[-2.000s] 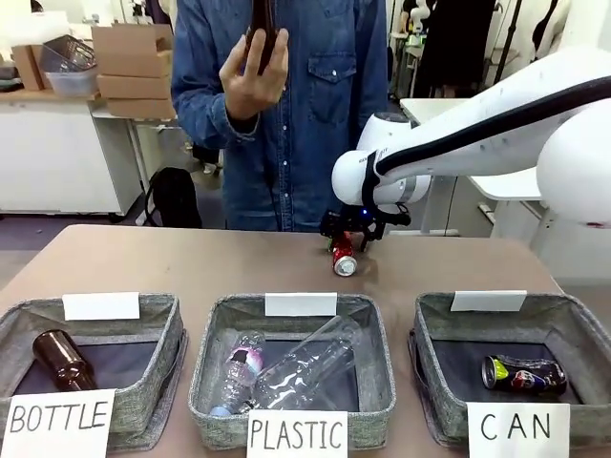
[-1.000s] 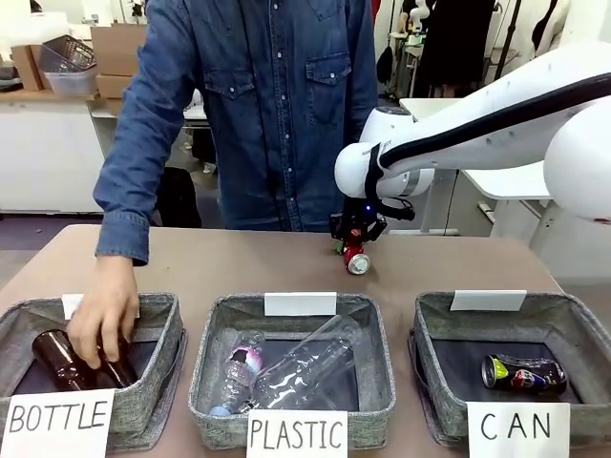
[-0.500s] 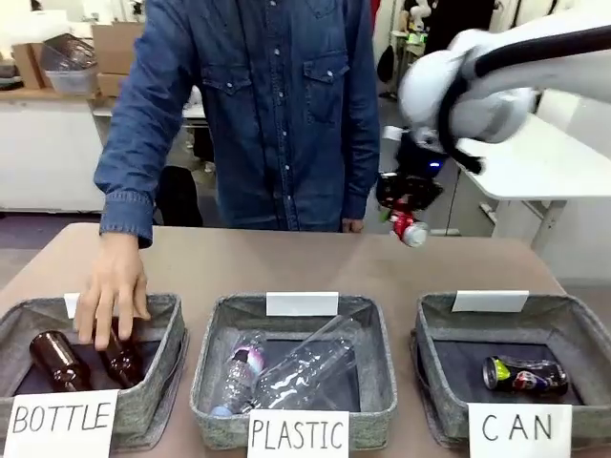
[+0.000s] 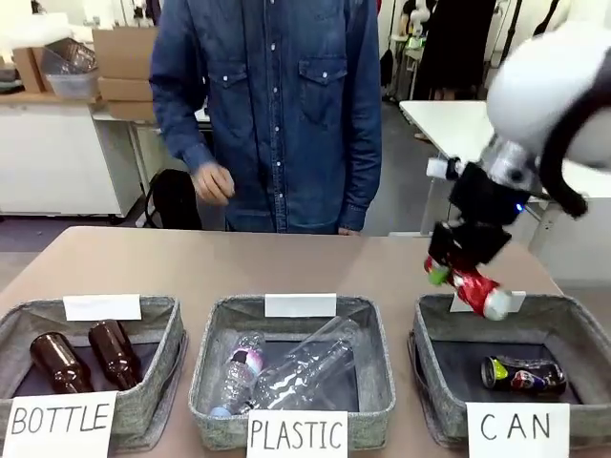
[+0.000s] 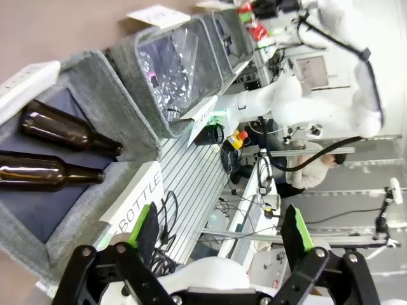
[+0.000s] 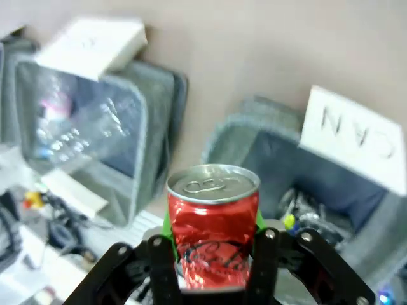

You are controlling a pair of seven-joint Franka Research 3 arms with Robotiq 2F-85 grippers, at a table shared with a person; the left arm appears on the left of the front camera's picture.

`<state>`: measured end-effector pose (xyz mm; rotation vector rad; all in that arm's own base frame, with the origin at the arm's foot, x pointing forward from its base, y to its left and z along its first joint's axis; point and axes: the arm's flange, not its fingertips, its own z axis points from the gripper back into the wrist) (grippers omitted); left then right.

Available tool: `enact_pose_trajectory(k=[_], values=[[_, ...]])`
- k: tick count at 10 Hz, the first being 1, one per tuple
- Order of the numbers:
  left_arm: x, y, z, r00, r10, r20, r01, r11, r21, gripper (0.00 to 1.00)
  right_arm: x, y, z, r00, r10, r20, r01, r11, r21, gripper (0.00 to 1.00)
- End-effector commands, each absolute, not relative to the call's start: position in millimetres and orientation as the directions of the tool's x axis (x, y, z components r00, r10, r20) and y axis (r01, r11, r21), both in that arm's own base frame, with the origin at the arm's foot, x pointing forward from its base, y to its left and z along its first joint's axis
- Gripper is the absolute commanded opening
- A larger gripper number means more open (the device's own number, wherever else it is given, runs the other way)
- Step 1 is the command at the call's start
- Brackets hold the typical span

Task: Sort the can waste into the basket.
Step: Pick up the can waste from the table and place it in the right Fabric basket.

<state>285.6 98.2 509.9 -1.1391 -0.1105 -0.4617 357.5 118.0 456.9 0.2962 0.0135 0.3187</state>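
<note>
My right gripper (image 4: 456, 272) is shut on a red can (image 4: 475, 288) with silver ends, held tilted above the far rim of the grey "CAN" basket (image 4: 582, 336). The right wrist view shows the red can (image 6: 212, 223) between the green pads, with the CAN basket (image 6: 254, 136) below it. A black can (image 4: 524, 374) lies inside that basket on its side. My left gripper (image 5: 219, 234) is open, its fingers (image 5: 294, 227) wide apart with nothing between them.
The "PLASTIC" basket (image 4: 212, 355) in the middle holds clear bottles (image 4: 286, 367). Two brown bottles (image 4: 86, 355) lie in the "BOTTLE" basket (image 4: 160, 358) at left. A person in a denim shirt (image 4: 277, 105) stands at the far side, a hand (image 4: 213, 181) raised off the table.
My right arm has carried the red can from the far middle of the table to above the CAN basket. The person set a second brown bottle in the BOTTLE basket and withdrew the hand.
</note>
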Motion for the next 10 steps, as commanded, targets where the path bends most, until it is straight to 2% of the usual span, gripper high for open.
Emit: enact_pose_trajectory(k=[1, 6, 9, 10], values=[[284, 97, 512, 0.898, -0.296, 0.325, 0.413, 0.319, -0.853, 1.00, 331, 97, 441, 0.955, 0.288, 0.072, -0.295, 0.894, 0.337, 0.00], [284, 97, 512, 0.898, -0.296, 0.325, 0.413, 0.319, -0.853, 1.00, 307, 85, 426, 0.957, 0.288, 0.045, -0.287, 0.903, 0.320, 0.00], [284, 97, 512, 0.898, -0.296, 0.325, 0.413, 0.319, -0.853, 1.00, 300, 65, 424, 0.975, 0.204, 0.086, -0.222, 0.918, 0.329, 0.00], [284, 97, 512, 0.898, -0.296, 0.325, 0.413, 0.319, -0.853, 1.00, 298, 62, 423, 0.975, 0.199, 0.094, -0.219, 0.917, 0.332, 0.65]])
